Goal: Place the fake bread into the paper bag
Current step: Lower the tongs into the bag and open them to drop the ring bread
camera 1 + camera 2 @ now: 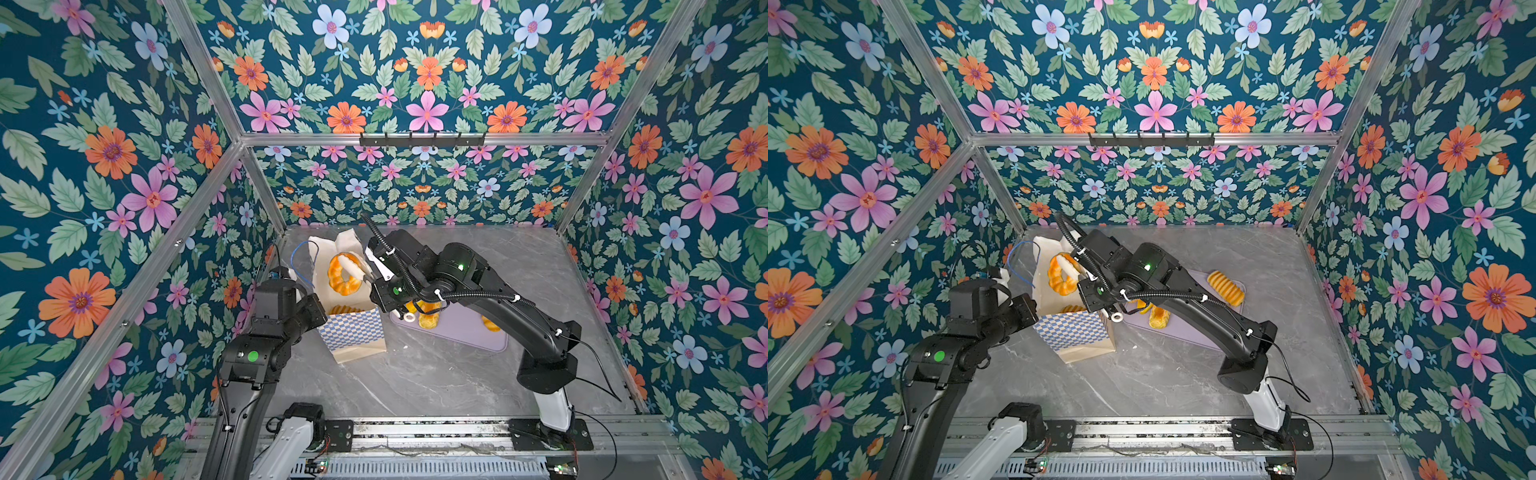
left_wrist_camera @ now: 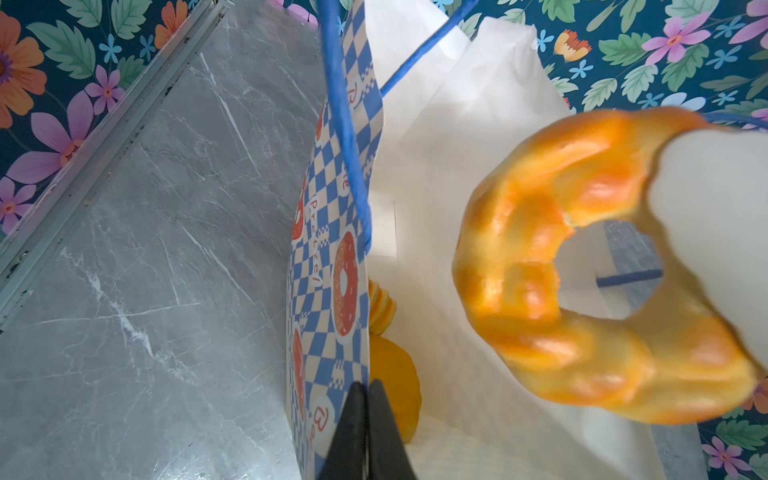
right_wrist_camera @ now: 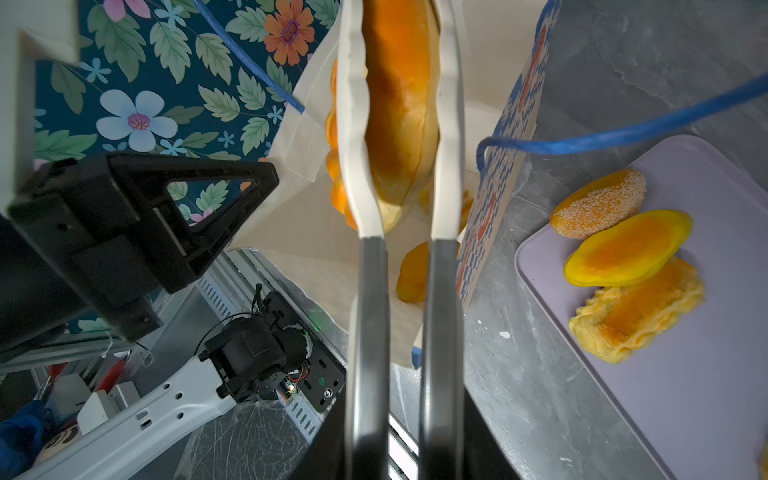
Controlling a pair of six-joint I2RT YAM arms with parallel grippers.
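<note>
Left side: the left gripper (image 2: 368, 388) is closed tight on the rim of the paper bag (image 1: 353, 332), with the checkered wall pinched between its black fingers (image 2: 353, 419). A blue cord handle (image 2: 349, 145) runs up just beside that pinch.

The bag stands on the grey counter (image 1: 415, 386) left of centre, with its mouth open upward. In the left wrist view we see two breads down inside it: a ridged loaf (image 2: 382, 307) against the checkered wall, and a smooth bun (image 2: 395, 386) next to it. A top view also shows a ridged piece inside the near wall (image 1: 345, 309).

Centre: the right gripper (image 3: 399, 25) reaches across to the bag mouth. Its jaws are partly open and clamped on the bagel ring (image 1: 336, 276), with a white finger pad (image 3: 353, 124) pressed on each side. The ring hangs over the bag's white interior in both top views (image 1: 1054, 274). It is still above the rim.

Right: the lilac tray (image 3: 706, 395) lies flat on the counter just beside the bag. On it, close together, are a sesame bun (image 3: 598, 203), a smooth oval bun (image 3: 627, 249) overlapping a frilled pastry (image 3: 640, 307), and, further right, a ridged long loaf (image 1: 1225, 286).
</note>
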